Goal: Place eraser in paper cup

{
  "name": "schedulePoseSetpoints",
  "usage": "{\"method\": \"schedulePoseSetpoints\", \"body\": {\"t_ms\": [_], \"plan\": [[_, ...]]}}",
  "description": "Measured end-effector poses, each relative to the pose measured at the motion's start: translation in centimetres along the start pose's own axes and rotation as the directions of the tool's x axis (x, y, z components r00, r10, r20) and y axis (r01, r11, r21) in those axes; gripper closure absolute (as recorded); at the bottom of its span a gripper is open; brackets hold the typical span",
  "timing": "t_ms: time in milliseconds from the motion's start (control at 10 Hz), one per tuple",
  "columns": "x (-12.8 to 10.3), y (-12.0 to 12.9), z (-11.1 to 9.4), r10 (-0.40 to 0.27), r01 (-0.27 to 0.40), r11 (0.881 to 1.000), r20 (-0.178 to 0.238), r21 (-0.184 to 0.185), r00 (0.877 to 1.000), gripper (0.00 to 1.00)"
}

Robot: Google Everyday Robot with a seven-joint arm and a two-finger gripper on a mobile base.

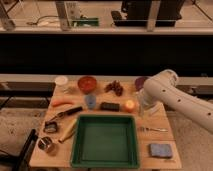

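Worktop (150, 140) tally, qty per kind
Bowls x2: red bowl (87, 83), purple bowl (140, 82). Cups x4: paper cup (61, 80), blue-grey cup (90, 101), metal cup (46, 145), clear plastic cup. Eraser (109, 106), orange ball (130, 105), sponge (160, 150), green tray (105, 159): x1 ea. Claw (143, 107) x1, just rt of ball.

No readable text, labels, brands or numbers anywhere. Nothing legible on the wooden table (156, 121), the green tray (105, 118) or the white arm (176, 98). The gripper (144, 107), near the table's right edge just beside the orange ball (130, 105), carries no readable marking.

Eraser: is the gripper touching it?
Apart. Camera view shows the orange ball lying between the eraser and the gripper, which hangs just beyond the ball.
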Motion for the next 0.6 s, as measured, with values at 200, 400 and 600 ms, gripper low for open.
{"method": "schedulePoseSetpoints", "body": {"t_ms": [200,400,600], "plan": [[-2.3,-1.6,0.9,-0.041,0.041,0.999,0.010,-0.003,0.999,0.20],[-3.5,-2.7,1.6,-0.061,0.061,0.998,0.020,-0.002,0.998,0.20],[-4.8,-3.9,2.5,-0.089,0.089,0.996,0.032,0.001,0.995,0.20]]}}
